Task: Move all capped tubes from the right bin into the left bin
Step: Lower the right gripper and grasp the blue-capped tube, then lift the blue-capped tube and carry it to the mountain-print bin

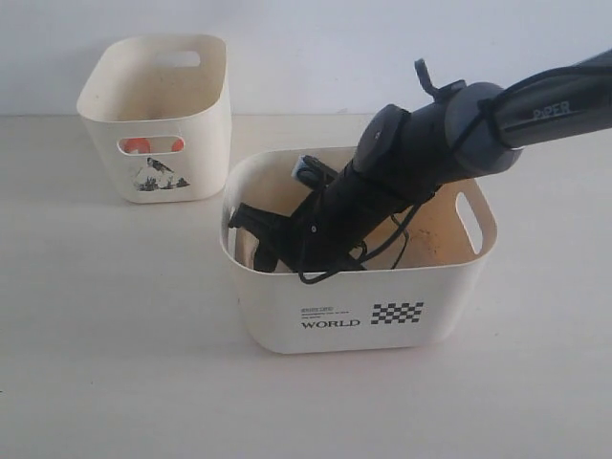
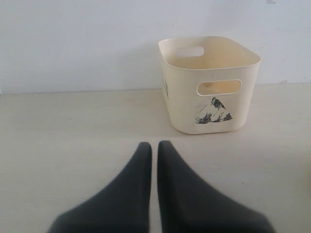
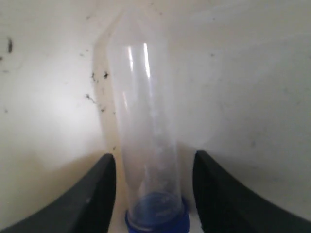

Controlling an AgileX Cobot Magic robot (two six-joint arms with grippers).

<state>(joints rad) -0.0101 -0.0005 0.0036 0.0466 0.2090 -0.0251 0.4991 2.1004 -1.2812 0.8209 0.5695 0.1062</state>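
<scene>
One tube (image 3: 146,121); one left bin (image 1: 206,143); one right bin (image 1: 277,296).

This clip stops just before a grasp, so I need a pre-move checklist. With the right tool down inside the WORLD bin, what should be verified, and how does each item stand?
1. The right tool open: ok, jaws apart.
2. The blue-capped tube centred between the jaws: ok, a gap on each side.
3. Other tubes left in the WORLD bin: cannot tell, the right arm hides its floor.
4. The left bin upright, mouth free: ok.
5. The left tool out of the way: ok, shut, over the table, short of the left bin.
</scene>
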